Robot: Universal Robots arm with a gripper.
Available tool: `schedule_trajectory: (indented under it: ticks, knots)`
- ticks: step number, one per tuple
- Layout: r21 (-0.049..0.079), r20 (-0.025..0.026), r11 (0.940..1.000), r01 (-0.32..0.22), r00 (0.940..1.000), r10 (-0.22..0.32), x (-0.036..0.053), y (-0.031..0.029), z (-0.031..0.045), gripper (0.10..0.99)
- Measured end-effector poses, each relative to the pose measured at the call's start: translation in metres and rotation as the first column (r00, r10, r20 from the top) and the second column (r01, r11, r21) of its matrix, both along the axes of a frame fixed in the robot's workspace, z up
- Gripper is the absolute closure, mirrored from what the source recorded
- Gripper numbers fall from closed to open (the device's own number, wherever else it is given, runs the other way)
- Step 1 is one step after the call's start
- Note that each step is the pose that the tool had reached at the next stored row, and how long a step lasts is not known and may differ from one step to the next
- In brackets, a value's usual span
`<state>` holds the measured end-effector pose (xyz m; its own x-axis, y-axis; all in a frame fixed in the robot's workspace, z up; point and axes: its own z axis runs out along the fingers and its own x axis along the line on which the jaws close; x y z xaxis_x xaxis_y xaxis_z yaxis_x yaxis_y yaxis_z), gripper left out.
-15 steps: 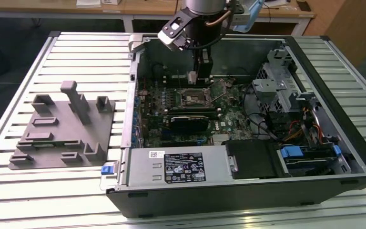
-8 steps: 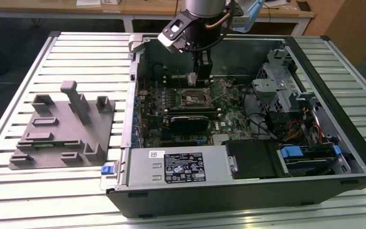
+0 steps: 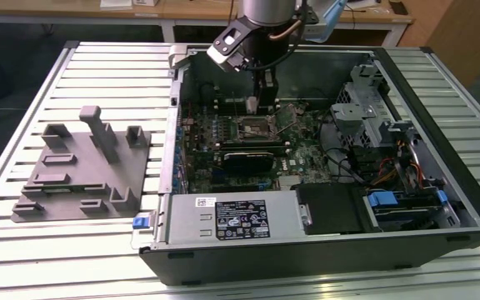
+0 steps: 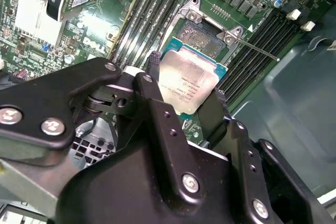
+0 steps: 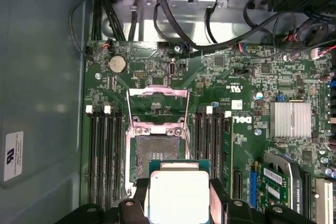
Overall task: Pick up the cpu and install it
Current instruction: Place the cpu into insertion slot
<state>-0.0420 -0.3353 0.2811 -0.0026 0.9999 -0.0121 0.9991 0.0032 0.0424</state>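
CPU (image 4: pixel 188 85) sits clamped between the two black fingers (image 5: pixel 219 195) of the gripper (image 4: pixel 187 80), which grip it by two opposite edges, silver face towards the cameras. It hangs inside the open computer case (image 3: pixel 440 112), just over the motherboard (image 5: pixel 247 87) at one edge of the socket (image 5: pixel 157 153), and is not seated in it. Only the second wrist view shows faint grey print on the chip's face, too small to read.

The socket is open: its metal frame (image 5: pixel 157 108) is flipped up on the side away from the chip, and one thin lever (image 4: pixel 257 50) sticks out beside it. Long dark memory slots (image 5: pixel 102 156) run along both sides of the socket, with eight white clips at their ends, four on each side.

Labels are plenty, though few are readable from here. There is one white sticker (image 5: pixel 13 156) on the grey case wall, one large black sticker (image 3: pixel 240 219) and a small white one (image 3: pixel 205 201) on the metal box at the front of the case.

Around the socket I count one round coin battery (image 5: pixel 117 64), one silver finned heatsink (image 5: pixel 290 120) and one black card (image 3: pixel 249 156) standing across the board. A bundle of black cables (image 5: pixel 210 30) loops past the far side of the board.

Outside the case, on the slatted metal surface (image 3: pixel 23 250), lies one grey tray (image 3: pixel 82 169) with upright blocks, towards the exterior view's left.
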Motion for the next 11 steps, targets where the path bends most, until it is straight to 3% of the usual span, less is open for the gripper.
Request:
schedule_trajectory:
  ticks: [11]
  knots:
    - [0.000, 0.0000, 1.0000, -0.002, 1.0000, 0.002, 0.0001, 0.0085, -0.0176, 0.545]
